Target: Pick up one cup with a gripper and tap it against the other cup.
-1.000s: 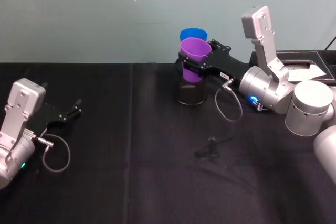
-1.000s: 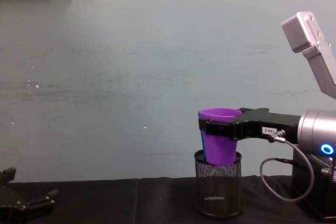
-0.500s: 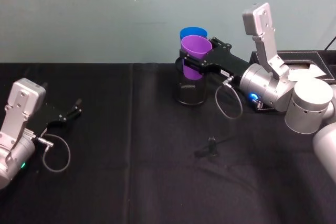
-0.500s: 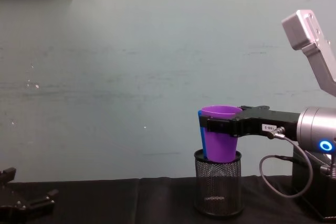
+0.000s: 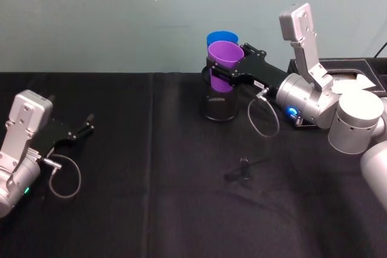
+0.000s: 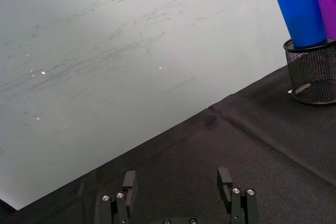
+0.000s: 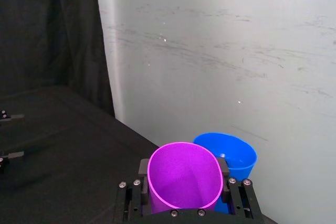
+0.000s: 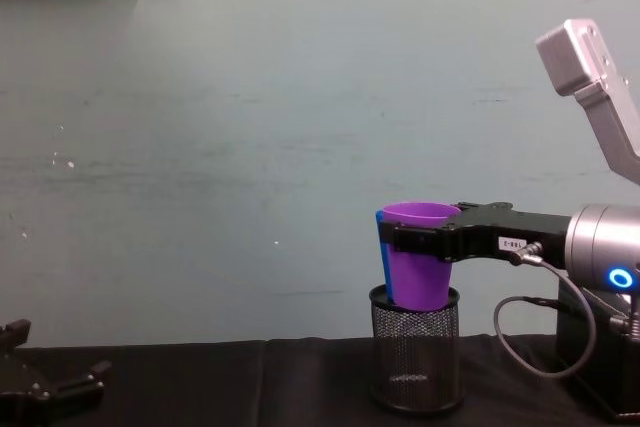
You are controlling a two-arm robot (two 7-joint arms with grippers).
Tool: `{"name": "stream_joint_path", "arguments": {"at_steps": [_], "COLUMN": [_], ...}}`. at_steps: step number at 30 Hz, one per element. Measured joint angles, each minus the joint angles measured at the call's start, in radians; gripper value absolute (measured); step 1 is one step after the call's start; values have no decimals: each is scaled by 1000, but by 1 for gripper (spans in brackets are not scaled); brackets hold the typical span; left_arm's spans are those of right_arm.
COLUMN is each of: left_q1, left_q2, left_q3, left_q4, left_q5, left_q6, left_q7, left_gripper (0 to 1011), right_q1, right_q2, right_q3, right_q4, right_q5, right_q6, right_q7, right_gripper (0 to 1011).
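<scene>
1. Firstly, your left gripper [image 6: 177, 177] rests low on the black cloth [image 5: 151, 209], jaws wide apart and empty, well apart from the cups
2. The blue cup [image 5: 221, 37] stands in the mesh pen holder [image 5: 219, 108], which likely steadies it as the target
3. The purple cup [image 5: 225, 58] hangs at its near side, seemingly touching it
4. Your right gripper [image 5: 226, 67] clamps the purple cup just below the rim, leaving its wall free for tapping

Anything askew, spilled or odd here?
The blue cup sits in a mesh pen holder, not on the cloth; the purple cup, clamped by the right gripper, hangs beside the blue cup. A small black item lies loose mid-cloth. Left gripper parked, open.
</scene>
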Motion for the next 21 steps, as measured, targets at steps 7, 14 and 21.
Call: {"name": "stream_joint_path", "arguments": {"at_steps": [7,14,21], "left_q1": [0,0,0], "left_q2": [0,0,0], "left_q3": [0,0,0], "left_q4": [0,0,0], "left_q5": [0,0,0], "left_q6": [0,0,0], "left_q7": [0,0,0], "left_gripper": [1000,1000,1000], "right_q1": [-1,-1,-1], "right_q2": [1,1,1], "right_q3": [-1,-1,-1], "right_q4": [-1,-2,-2], "right_q5": [1,1,1], "right_q6": [1,1,1], "right_q7": [-3,-4,-4], "right_gripper": [741,741,741]}}
